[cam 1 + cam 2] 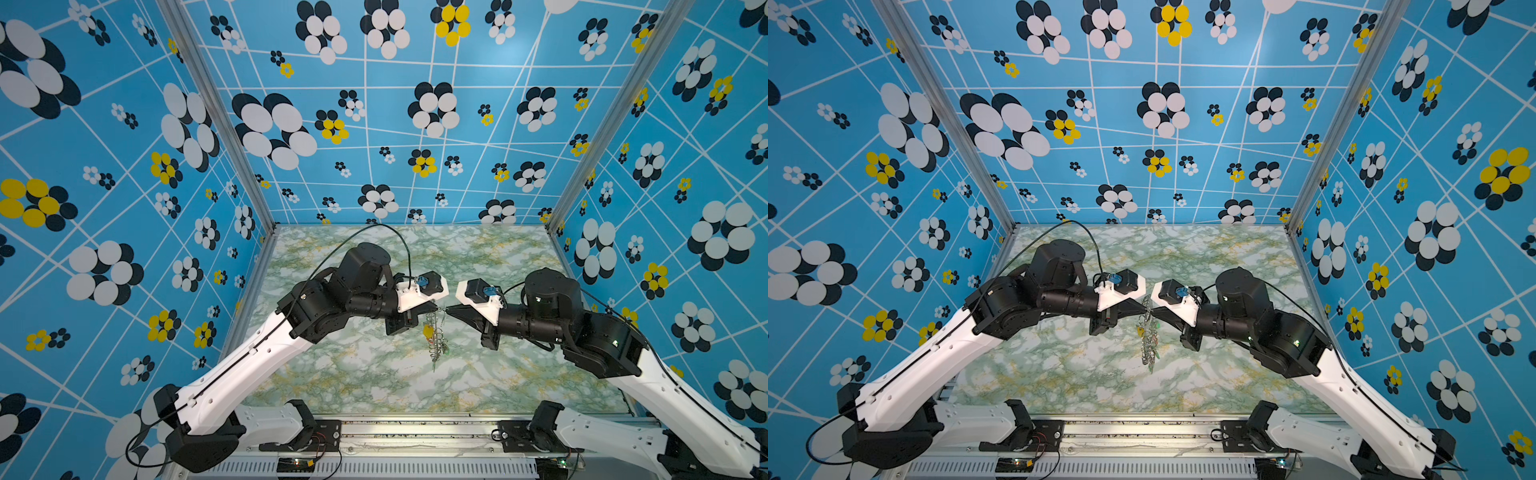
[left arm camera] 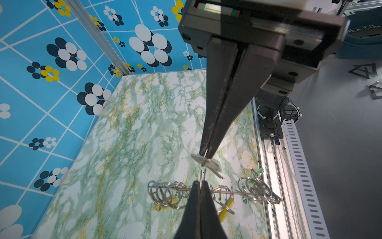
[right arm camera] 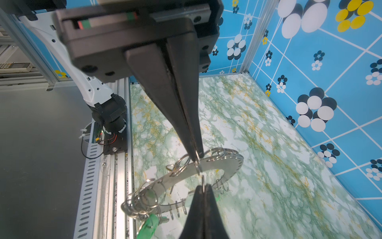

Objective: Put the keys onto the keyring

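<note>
The keyring [image 1: 435,341] [image 1: 1148,347] hangs edge-on above the table's middle. Its flat grey disc [image 3: 227,163] is fringed with wire loops [image 2: 165,192]. My left gripper [image 1: 436,310] [image 1: 1144,310] [image 2: 200,182] [image 3: 196,156] is shut on one loop at the rim. My right gripper [image 1: 449,310] [image 1: 1153,310] [image 3: 203,186] [image 2: 205,156] meets it tip to tip, shut on a small silvery key [image 2: 213,164]. Keys with yellow tags [image 2: 226,209] [image 1: 428,331] and green tags [image 3: 147,226] [image 2: 257,172] dangle from other loops.
The green marbled table [image 1: 353,374] lies below, boxed in by blue patterned walls at the back and both sides. An aluminium rail [image 1: 415,428] with both arm bases runs along the front edge.
</note>
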Motion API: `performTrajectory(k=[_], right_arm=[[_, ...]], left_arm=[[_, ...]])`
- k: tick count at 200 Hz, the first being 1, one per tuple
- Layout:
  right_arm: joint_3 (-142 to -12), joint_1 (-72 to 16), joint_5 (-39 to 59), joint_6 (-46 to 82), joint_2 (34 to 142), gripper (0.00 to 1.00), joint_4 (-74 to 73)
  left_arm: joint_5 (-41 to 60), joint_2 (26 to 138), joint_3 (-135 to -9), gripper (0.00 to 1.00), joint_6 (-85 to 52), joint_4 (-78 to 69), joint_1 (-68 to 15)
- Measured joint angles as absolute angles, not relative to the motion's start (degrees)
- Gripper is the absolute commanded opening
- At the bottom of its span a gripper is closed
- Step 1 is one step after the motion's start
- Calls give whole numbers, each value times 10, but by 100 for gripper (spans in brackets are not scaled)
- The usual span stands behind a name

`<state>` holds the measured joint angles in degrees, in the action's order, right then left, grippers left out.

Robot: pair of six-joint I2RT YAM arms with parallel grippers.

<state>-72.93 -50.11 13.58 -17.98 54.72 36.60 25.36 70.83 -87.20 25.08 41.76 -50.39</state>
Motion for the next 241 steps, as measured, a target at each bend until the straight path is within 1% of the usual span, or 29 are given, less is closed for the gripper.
performTrajectory(k=[241], right_arm=[[-729,-499,164,-180,554,0,353]], left_arm=[[264,713,-881,0,246,422,-504]])
